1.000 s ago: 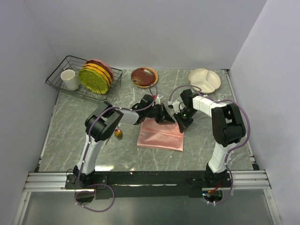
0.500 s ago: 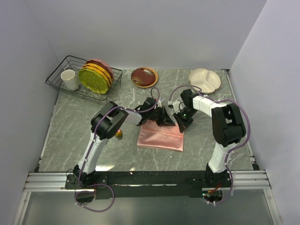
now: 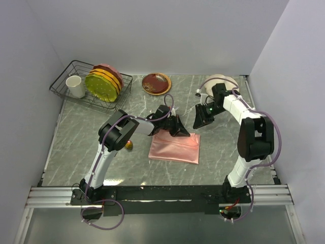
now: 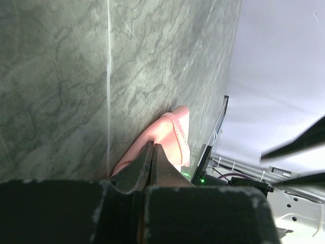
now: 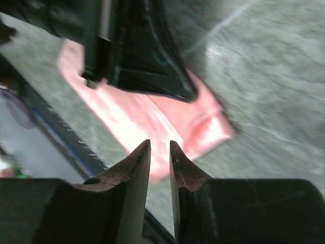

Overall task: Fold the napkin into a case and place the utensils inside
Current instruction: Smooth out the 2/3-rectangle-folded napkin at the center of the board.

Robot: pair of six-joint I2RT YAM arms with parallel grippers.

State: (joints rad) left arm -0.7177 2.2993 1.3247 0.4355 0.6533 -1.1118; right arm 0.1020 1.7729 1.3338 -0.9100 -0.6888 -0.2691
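Touching the napkin, left gripper closed; overhead adds dish rack.

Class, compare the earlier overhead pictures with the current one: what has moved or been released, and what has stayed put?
The right gripper has drawn back from the napkin's far right corner toward the far side of the table. Its jaws have parted slightly, with nothing between them. The left gripper stays shut at the napkin's far edge, and the napkin lies folded where it was.
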